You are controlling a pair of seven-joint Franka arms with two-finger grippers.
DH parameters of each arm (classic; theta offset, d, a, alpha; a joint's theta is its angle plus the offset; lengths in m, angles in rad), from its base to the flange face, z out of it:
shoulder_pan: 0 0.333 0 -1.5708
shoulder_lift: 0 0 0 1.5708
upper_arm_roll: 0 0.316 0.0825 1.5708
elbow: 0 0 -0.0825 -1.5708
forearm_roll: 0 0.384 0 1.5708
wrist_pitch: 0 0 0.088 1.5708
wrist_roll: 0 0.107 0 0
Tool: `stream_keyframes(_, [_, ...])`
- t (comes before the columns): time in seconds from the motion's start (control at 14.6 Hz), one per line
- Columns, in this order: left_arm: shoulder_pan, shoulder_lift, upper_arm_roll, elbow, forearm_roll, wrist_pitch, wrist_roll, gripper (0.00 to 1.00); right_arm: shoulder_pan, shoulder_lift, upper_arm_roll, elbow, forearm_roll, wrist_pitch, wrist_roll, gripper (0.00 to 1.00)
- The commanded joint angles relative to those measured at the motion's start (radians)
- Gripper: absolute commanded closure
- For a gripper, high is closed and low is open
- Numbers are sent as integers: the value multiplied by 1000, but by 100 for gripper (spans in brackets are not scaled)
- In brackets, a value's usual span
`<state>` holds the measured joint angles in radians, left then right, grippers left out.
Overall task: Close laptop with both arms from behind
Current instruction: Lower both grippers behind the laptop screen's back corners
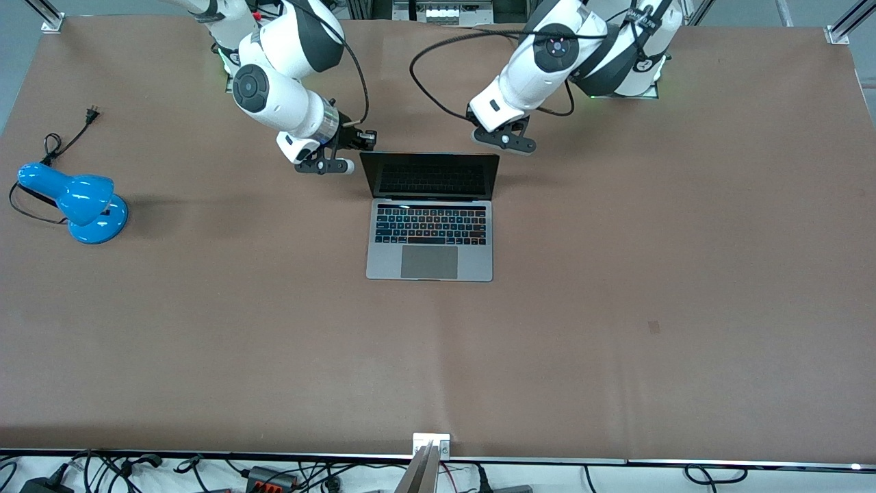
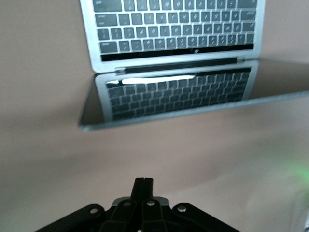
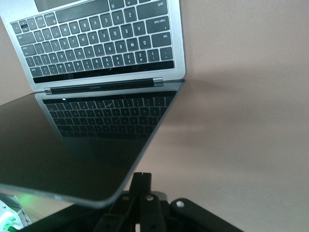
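The silver-grey laptop (image 1: 430, 236) lies open in the middle of the table, its dark screen (image 1: 430, 174) upright and facing the front camera. My right gripper (image 1: 366, 140) is shut and empty, high over the table by the lid's top corner toward the right arm's end; that corner nearly touches the fingers (image 3: 141, 181) in the right wrist view, where the screen (image 3: 87, 140) fills much of the frame. My left gripper (image 1: 508, 137) is shut and empty over the table by the lid's other top corner. In the left wrist view its fingers (image 2: 143, 186) stand apart from the lid (image 2: 169, 99).
A blue desk lamp (image 1: 75, 202) with a black cord (image 1: 68, 140) lies at the right arm's end of the table. Brown table surface (image 1: 616, 274) surrounds the laptop.
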<state>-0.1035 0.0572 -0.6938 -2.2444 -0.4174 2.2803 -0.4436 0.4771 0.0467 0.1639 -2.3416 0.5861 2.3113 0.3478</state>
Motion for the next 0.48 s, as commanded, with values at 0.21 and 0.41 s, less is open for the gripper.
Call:
stream_keyframes(0.21, [25, 30, -12, 8, -24, 94, 17, 99, 3, 88, -7, 82, 20, 14, 4, 100])
stream_keyframes(0.41, [30, 75, -6, 9, -23, 186, 32, 99, 0, 104, -11, 100, 20, 13, 2, 100])
